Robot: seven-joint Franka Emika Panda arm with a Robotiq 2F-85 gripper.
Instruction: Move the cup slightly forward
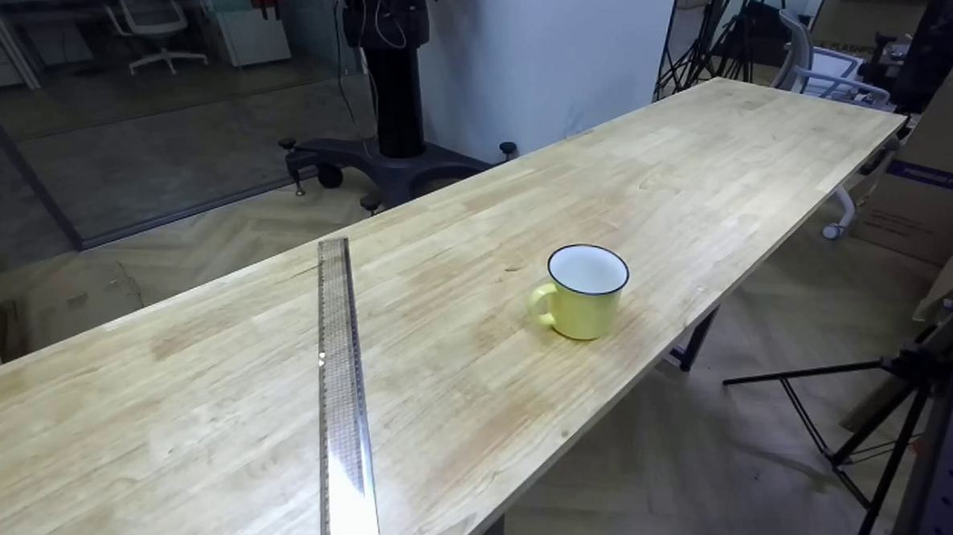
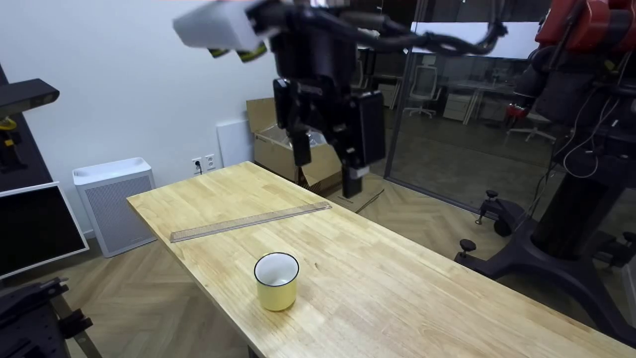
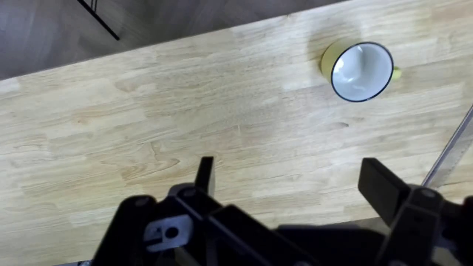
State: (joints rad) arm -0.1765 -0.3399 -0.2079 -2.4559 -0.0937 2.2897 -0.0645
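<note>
The cup, a yellow mug with a white inside and dark rim, stands upright on the wooden table in both exterior views (image 1: 591,317) (image 2: 276,297). Its handle shows in an exterior view and just past the rim in the wrist view, where the cup (image 3: 362,74) is at the upper right. My gripper (image 2: 327,174) hangs above the table in an exterior view, apart from the cup. In the wrist view the fingers (image 3: 288,162) are wide apart with only tabletop seen between them. The cup is beyond the fingertips, toward the right finger's side.
A long clear ruler (image 1: 342,390) lies across the table (image 1: 731,150) near the cup; it also shows in an exterior view (image 2: 251,221) and at the wrist view's right edge (image 3: 449,151). The cup stands near one long table edge. A cardboard box (image 2: 278,154) is beyond the table's end.
</note>
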